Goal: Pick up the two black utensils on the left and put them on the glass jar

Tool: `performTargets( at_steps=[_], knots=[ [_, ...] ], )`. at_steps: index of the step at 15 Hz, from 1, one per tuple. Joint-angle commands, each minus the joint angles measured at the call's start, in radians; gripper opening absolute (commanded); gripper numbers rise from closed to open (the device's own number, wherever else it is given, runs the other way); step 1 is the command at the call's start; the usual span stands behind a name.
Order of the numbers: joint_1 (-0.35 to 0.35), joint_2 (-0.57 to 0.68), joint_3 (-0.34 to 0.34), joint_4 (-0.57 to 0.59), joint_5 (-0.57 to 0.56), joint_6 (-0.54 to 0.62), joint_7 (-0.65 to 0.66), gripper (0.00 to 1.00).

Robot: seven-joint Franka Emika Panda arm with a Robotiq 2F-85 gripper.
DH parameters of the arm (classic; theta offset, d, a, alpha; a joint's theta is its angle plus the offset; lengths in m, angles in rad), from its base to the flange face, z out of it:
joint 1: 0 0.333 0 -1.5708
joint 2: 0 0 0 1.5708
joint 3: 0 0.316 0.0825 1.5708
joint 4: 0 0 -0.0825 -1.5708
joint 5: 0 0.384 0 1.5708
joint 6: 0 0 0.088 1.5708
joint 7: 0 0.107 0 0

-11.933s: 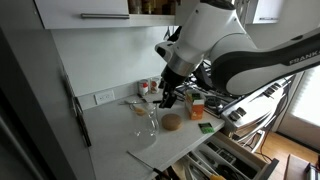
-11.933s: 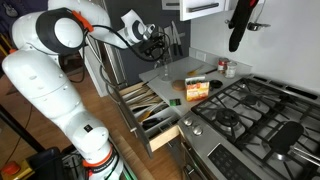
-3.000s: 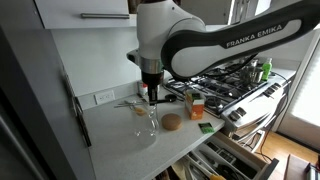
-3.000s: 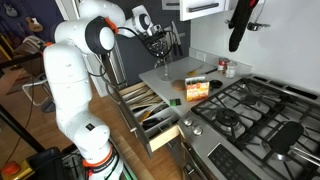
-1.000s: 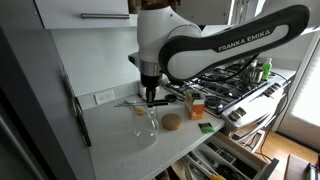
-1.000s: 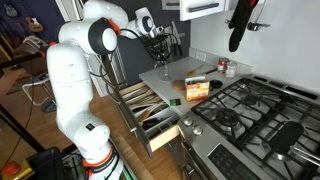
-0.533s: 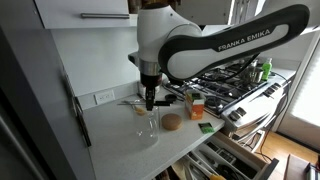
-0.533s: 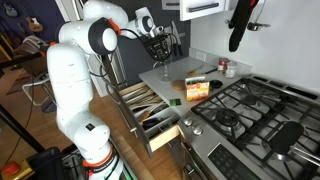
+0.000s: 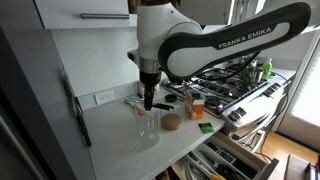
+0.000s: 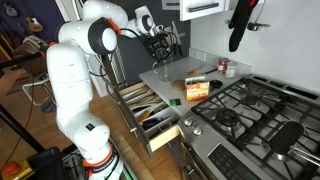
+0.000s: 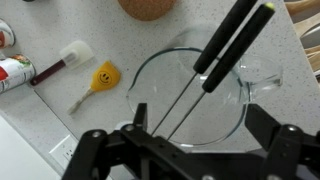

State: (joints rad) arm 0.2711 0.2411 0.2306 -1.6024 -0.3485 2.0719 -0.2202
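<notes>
The clear glass jar (image 11: 243, 98) stands right below my gripper (image 11: 200, 120), seen from above in the wrist view. The two black utensils (image 11: 235, 35) lie together across its mouth. Their black handles point to the upper right and their thin shafts run across the jar towards my left finger. The jaws stand wide apart on either side of the jar and touch nothing. In both exterior views the gripper (image 9: 148, 101) (image 10: 157, 50) hangs straight over the jar (image 9: 148, 125) (image 10: 160, 68) on the counter.
A round cork disc (image 9: 172, 122) (image 11: 148, 8) lies beside the jar. A yellow smiley utensil (image 11: 100, 78), a white spatula (image 11: 62, 57) and a red can (image 11: 14, 72) lie nearby. An orange box (image 9: 196, 105), a drawer (image 10: 150, 115) standing open and the stove (image 10: 250, 110) are to the side.
The gripper has moved a few centimetres sideways over the jar and is slightly lower than a second ago.
</notes>
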Motion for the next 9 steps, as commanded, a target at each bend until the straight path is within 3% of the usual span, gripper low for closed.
performTargets(
  at_steps=[1, 9],
  knots=[
    [0.000, -0.010, -0.004, -0.010, 0.021, 0.022, 0.011, 1.00],
    [-0.008, -0.184, 0.005, -0.116, 0.138, 0.069, 0.143, 1.00]
  ],
)
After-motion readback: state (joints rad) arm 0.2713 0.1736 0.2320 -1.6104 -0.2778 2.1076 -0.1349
